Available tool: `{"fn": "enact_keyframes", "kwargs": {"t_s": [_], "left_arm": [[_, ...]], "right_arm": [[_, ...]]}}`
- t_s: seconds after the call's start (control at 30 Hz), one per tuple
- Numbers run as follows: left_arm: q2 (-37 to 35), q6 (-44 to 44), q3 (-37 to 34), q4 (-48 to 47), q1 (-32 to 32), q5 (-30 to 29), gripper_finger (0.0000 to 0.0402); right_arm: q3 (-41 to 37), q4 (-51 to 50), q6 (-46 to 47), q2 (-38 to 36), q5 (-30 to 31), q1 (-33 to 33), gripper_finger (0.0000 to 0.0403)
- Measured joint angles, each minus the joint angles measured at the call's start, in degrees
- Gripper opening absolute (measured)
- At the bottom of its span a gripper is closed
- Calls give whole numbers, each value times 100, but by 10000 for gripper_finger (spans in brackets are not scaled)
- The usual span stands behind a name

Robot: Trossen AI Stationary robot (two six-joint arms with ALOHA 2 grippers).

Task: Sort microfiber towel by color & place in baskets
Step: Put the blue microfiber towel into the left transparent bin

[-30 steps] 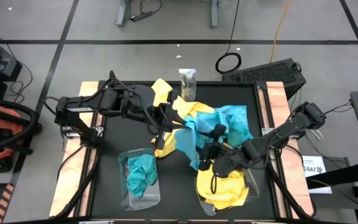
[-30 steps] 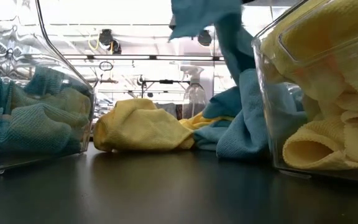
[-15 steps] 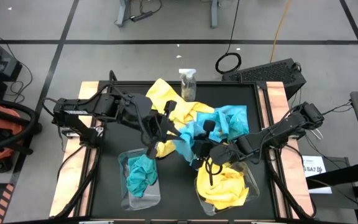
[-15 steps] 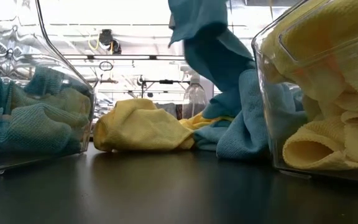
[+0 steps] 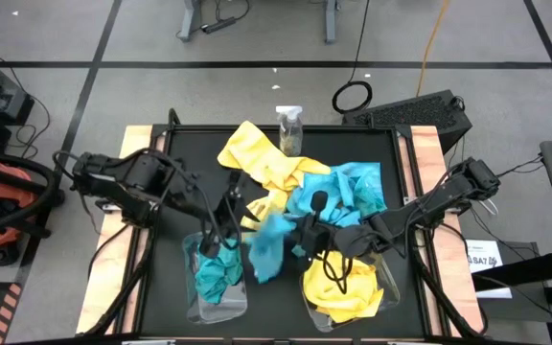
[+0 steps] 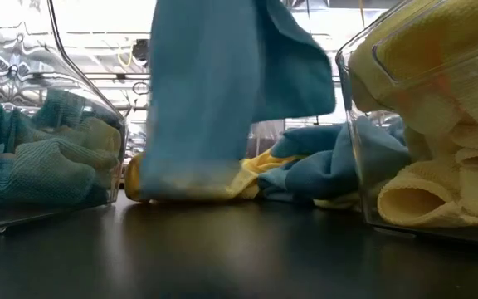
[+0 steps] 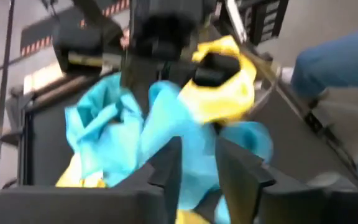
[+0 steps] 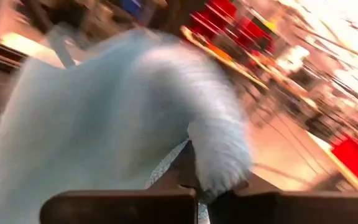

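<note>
Turquoise towel [image 5: 266, 247] dangles in the air between my two arms, hanging over the dark table [image 5: 171, 273] in the gap between the two baskets. My right gripper [image 5: 300, 232] has its fingers pinched tight on the top edge of that cloth, and the right wrist view shows pale blue fabric bunched right above the closed fingertips. In the low view the same towel [image 6: 214, 100] hangs like a curtain, its bottom edge brushing the yellow cloth [image 6: 247, 178] behind it. My left gripper [image 5: 217, 230] hovers over the far end of the left basket [image 5: 192, 299], fingers spread a little with nothing between them; the left wrist view looks past them at blue and yellow cloth. The left basket holds turquoise towels [image 5: 217, 271], the right basket [image 5: 391, 287] holds yellow ones [image 5: 348, 287]. A mixed pile [image 5: 300, 182] of both colours lies farther back, with a spray bottle [image 5: 289, 126] at the far edge.
</note>
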Motion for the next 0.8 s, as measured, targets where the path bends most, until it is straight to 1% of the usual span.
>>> {"fn": "enact_keyframes", "kwargs": {"t_s": [0.13,0.27,0.47,0.63,0.7,0.8], "left_arm": [[-2,-234,-22,-187,-138,-367,155],[-2,-423,-271,-107,-165,-438,202],[2,-568,-950,225,-165,-430,270],[9,-570,-1567,865,-147,-384,317],[7,-572,-1831,1248,-126,-248,331],[10,-570,-2236,1903,-77,210,346]], "right_arm": [[0,450,-243,0,-571,0,0],[0,786,-590,0,-899,32,0],[0,1048,-1141,-5,-896,247,0],[4,1267,-1473,-48,-867,437,0],[4,1260,-1569,-73,-807,502,0],[6,1267,-1669,-94,-563,578,0]]}}
